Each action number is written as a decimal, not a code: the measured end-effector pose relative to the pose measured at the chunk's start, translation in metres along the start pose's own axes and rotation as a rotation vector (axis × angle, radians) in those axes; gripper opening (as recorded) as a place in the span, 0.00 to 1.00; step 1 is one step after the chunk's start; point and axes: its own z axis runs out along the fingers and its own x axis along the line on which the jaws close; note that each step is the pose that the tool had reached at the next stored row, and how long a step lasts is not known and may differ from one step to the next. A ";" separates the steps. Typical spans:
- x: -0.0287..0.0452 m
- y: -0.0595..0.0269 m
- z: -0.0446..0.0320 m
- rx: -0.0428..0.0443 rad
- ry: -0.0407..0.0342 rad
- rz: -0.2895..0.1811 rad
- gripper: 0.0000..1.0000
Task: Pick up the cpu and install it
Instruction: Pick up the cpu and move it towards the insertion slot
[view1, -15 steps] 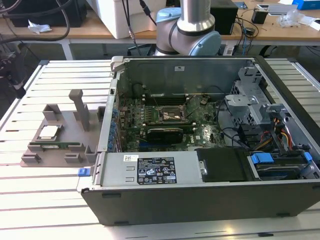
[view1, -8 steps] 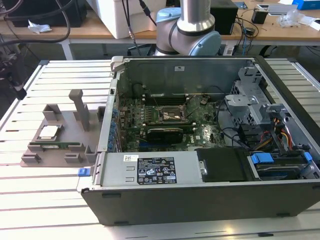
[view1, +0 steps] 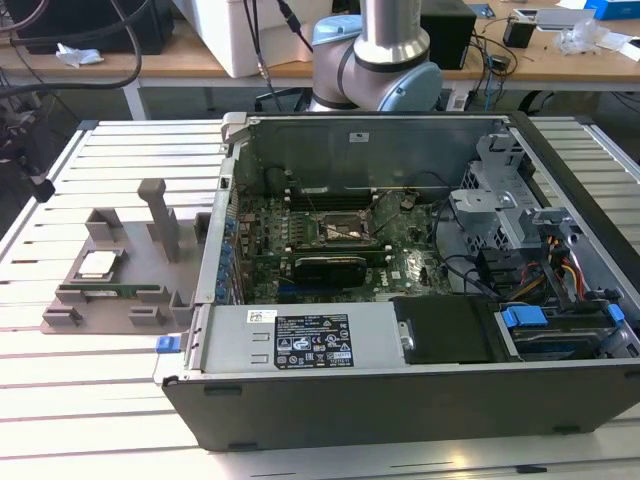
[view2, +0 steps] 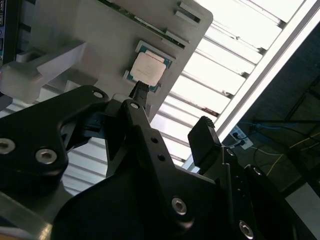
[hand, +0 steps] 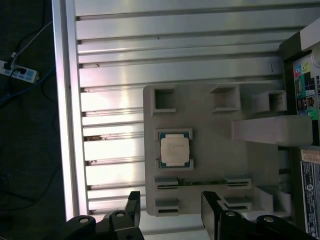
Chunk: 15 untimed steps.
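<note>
Fingers (hand: 212, 212) of the black end effector (hand: 172, 210) stand spread apart with nothing between them, in both wrist views (view2: 172, 117). The small flat square cpu (hand: 174, 150) with a shiny silver-grey metal top lies flat in its shallow seat on the large grey plastic fixture tray (hand: 210, 135), apart from the fingers. In the exterior view the cpu (view1: 97, 264) and tray (view1: 135, 275) sit on the slatted aluminium bench (view1: 100, 380), to the exterior view's left of the open dark-grey computer case (view1: 400, 400). Inside the case, the dark rectangular metal socket frame (view1: 345, 230) lies on the green motherboard.
</note>
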 end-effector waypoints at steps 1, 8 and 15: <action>0.0000 0.0000 0.0006 0.0000 0.0000 0.000 0.60; 0.0001 -0.0001 0.0039 0.0001 0.0001 0.000 0.60; 0.0001 -0.0002 0.0068 0.0001 0.0001 0.000 0.60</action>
